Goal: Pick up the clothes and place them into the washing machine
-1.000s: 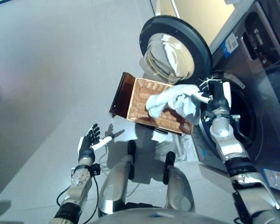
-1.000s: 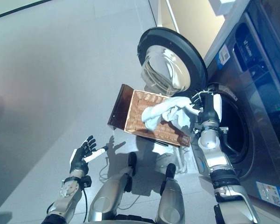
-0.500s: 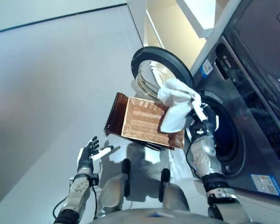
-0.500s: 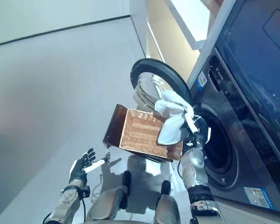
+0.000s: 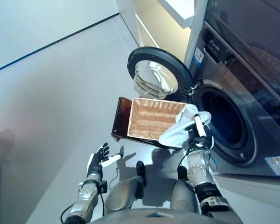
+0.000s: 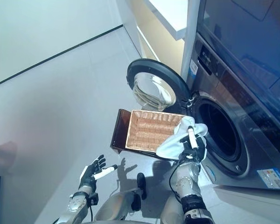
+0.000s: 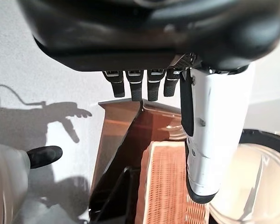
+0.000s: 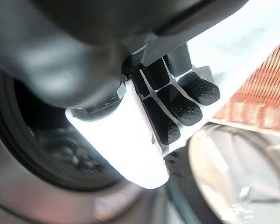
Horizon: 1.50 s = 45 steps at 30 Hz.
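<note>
White clothes [image 5: 183, 127] hang bunched in the right hand [image 5: 197, 136], whose fingers [image 8: 186, 109] and white-covered thumb are curled tight onto the cloth, so the bundle drapes from the hand down over the near corner of the wicker basket [image 5: 151, 119]. Half a second ago the same bundle was held higher, up against the lower rim of the round door [image 5: 156, 74]; now it sits lower, level with the washing machine [image 5: 238, 88] opening and just beside its dark drum mouth [image 5: 221, 117], with the hand itself in front of that rim. A second ago the cloth still trailed across the basket's weave with the arm stretched out; the whole view has swung since then as the head moved, so the basket and door only appear to have shifted. The basket stands beside the right hand, on the side away from the drum, its brown lid [image 5: 121, 116] standing open on its far side, and its woven floor shows bare apart from the cloth lying over its corner. Inside the drum little can be made out beyond darkness, though the right wrist view hints at something pale and blurred there that I cannot identify. The left hand [image 5: 99, 160] hangs low and well apart from the basket, fingers spread and straight, holding nothing, above the pale floor [image 5: 51, 102].
</note>
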### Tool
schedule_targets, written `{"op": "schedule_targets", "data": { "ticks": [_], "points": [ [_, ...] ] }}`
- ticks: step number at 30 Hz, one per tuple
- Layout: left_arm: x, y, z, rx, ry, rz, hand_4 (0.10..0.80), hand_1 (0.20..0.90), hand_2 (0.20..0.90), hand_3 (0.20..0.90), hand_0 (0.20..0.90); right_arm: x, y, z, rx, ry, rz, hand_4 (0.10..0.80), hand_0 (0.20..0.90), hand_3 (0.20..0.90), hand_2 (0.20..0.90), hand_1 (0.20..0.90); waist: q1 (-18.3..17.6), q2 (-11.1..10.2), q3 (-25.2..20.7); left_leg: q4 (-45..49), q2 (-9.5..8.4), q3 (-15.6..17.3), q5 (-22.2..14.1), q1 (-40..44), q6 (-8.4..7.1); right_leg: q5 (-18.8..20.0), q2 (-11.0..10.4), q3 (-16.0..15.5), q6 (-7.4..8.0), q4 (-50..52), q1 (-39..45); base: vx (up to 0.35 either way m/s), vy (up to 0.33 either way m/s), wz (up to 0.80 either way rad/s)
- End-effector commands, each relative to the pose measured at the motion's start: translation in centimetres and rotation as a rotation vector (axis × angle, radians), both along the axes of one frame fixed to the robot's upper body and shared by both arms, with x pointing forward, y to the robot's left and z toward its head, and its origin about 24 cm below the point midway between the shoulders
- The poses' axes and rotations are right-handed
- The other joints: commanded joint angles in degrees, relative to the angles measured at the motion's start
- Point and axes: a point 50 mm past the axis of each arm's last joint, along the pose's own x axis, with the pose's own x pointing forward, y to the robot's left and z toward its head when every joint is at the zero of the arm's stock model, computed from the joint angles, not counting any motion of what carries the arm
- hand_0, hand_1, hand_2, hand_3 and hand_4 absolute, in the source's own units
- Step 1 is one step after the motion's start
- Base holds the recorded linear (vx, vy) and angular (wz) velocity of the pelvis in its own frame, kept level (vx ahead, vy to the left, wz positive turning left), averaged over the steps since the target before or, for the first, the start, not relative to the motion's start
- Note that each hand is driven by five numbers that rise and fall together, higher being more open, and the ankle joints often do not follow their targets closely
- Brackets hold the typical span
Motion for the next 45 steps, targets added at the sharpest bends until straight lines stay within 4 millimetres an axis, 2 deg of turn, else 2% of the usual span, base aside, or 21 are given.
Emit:
{"op": "schedule_targets", "data": {
  "ticks": [1,8,10,15,26,28,31,34,36,37,40,41,42,44,45],
  "points": [
    [2.1,-0.6,2.2,-0.028,-0.160,-0.001,0.800,0.900,0.900,0.900,0.900,2.5,0.3,4.5,0.070,-0.287,-0.078,0.300,0.200,0.200,0.200,0.200,-0.4,2.3,0.2,4.8,-2.44,0.4,-4.8,-2.6,-2.72,-2.5,0.5,0.1,-1.84,4.5,-1.8,-0.043,0.031,-0.02],
    [2.0,-1.4,2.3,-0.062,-0.169,-0.020,0.800,0.900,0.900,0.900,0.900,3.3,-1.0,5.9,0.034,-0.313,-0.126,0.300,0.200,0.200,0.200,0.200,-1.0,5.4,1.1,5.7,-2.96,1.2,-4.9,-4.0,-2.78,-2.7,-0.1,1.3,-1.76,5.8,-3.8,-0.021,0.022,-0.03],
    [2.0,-1.6,2.5,-0.074,-0.180,-0.029,0.800,0.900,0.900,0.900,0.900,3.7,-2.4,6.6,-0.012,-0.310,-0.154,0.300,0.200,0.200,0.200,0.200,-1.3,6.9,1.3,5.8,-3.24,1.3,-4.9,-4.6,-2.79,-2.9,-0.6,1.6,-1.67,6.5,-4.9,-0.015,0.018,-0.07],
    [2.0,-2.0,2.8,-0.089,-0.194,-0.048,0.800,0.900,0.900,0.900,0.900,4.5,-4.4,8.9,-0.088,-0.343,-0.188,0.300,0.200,0.200,0.200,0.200,-1.3,8.8,2.1,5.9,-3.61,1.6,-4.7,-5.4,-2.91,-3.2,-1.0,2.0,-1.71,7.3,-5.9,0.000,0.000,0.00],
    [2.2,-2.8,3.0,-0.117,-0.208,-0.084,0.800,0.900,0.900,0.900,0.900,5.5,-7.8,12.2,-0.225,-0.349,-0.246,0.300,0.200,0.200,0.200,0.200,-1.2,10.3,2.2,5.3,-3.59,1.8,-4.2,-6.2,-3.25,-3.8,-1.1,2.3,-1.97,8.4,-7.5,0.013,-0.014,-0.01],
    [2.2,-2.9,3.0,-0.123,-0.206,-0.086,0.800,0.900,0.900,0.900,0.900,5.8,-9.1,13.7,-0.259,-0.367,-0.279,0.300,0.200,0.200,0.200,0.200,-0.8,10.5,1.8,5.1,-3.59,1.8,-4.1,-6.3,-3.31,-4.1,-1.1,2.3,-1.99,8.6,-7.8,0.044,-0.027,0.01],
    [2.1,-2.9,2.9,-0.123,-0.200,-0.087,0.800,0.900,0.900,0.900,0.900,5.8,-10.0,14.8,-0.267,-0.390,-0.309,0.300,0.200,0.200,0.200,0.200,-0.6,10.7,1.4,4.8,-3.68,1.6,-4.0,-6.3,-3.37,-4.2,-1.1,2.1,-1.99,8.6,-7.9,0.037,-0.015,0.04],
    [1.9,-2.9,2.9,-0.128,-0.198,-0.097,0.800,0.900,0.900,0.900,0.900,5.6,-12.5,17.4,-0.281,-0.447,-0.390,0.300,0.200,0.200,0.200,0.200,-0.4,11.0,0.4,4.2,-3.84,1.3,-3.9,-6.2,-3.43,-4.5,-1.1,2.0,-1.99,8.7,-7.9,0.055,-0.012,0.05],
    [1.9,-3.0,2.8,-0.129,-0.195,-0.099,0.800,0.900,0.900,0.900,0.900,5.5,-13.2,18.0,-0.289,-0.448,-0.411,0.300,0.200,0.200,0.200,0.200,-0.3,11.1,0.2,4.1,-3.86,1.2,-3.9,-6.2,-3.45,-4.6,-1.1,1.9,-1.97,8.8,-8.0,0.033,-0.002,0.07],
    [1.7,-3.0,2.7,-0.131,-0.187,-0.103,0.800,0.900,0.900,0.900,0.900,5.3,-14.5,19.3,-0.311,-0.458,-0.445,0.300,0.200,0.200,0.200,0.200,-0.1,11.1,-0.1,4.0,-3.91,1.2,-3.9,-6.1,-3.52,-4.7,-1.1,1.9,-1.93,8.8,-8.0,0.046,-0.007,0.03],
    [1.5,-3.0,2.7,-0.138,-0.186,-0.114,0.800,0.900,0.900,0.900,0.900,5.0,-16.6,21.3,-0.348,-0.446,-0.492,0.300,0.200,0.200,0.200,0.200,0.2,11.3,-0.5,3.7,-3.97,1.3,-3.9,-6.0,-3.61,-4.8,-1.2,2.0,-1.88,8.9,-8.3,0.025,-0.008,0.02],
    [1.5,-3.1,2.7,-0.140,-0.187,-0.114,0.800,0.900,0.900,0.900,0.900,5.0,-16.7,21.5,-0.350,-0.447,-0.492,0.300,0.200,0.200,0.200,0.200,0.3,11.4,-0.5,3.7,-3.98,1.3,-3.9,-6.0,-3.61,-4.9,-1.2,2.0,-1.88,8.9,-8.3,0.000,0.000,0.00],
    [1.3,-3.1,2.6,-0.144,-0.181,-0.126,0.800,0.900,0.900,0.900,0.900,4.9,-17.8,22.6,-0.376,-0.424,-0.507,0.300,0.200,0.200,0.200,0.200,0.5,11.4,-0.7,3.6,-4.01,1.3,-3.9,-5.9,-3.63,-4.9,-1.3,2.1,-1.84,9.0,-8.5,0.000,0.000,0.00],
    [1.3,-3.2,2.6,-0.148,-0.183,-0.129,0.800,0.900,0.900,0.900,0.900,5.0,-18.1,23.4,-0.391,-0.423,-0.506,0.300,0.200,0.200,0.200,0.200,0.7,11.7,-0.6,3.4,-4.03,1.4,-3.8,-5.9,-3.59,-4.9,-1.2,2.3,-1.82,9.1,-8.7,0.009,-0.020,-0.06],
    [1.2,-3.3,2.7,-0.154,-0.183,-0.143,0.800,0.900,0.900,0.900,0.900,5.2,-18.6,24.6,-0.420,-0.404,-0.496,0.300,0.200,0.200,0.200,0.200,1.0,11.8,-0.7,3.1,-4.04,1.4,-3.7,-5.9,-3.58,-5.0,-1.1,2.6,-1.79,9.1,-9.0,0.002,-0.012,-0.06]
  ]
}}
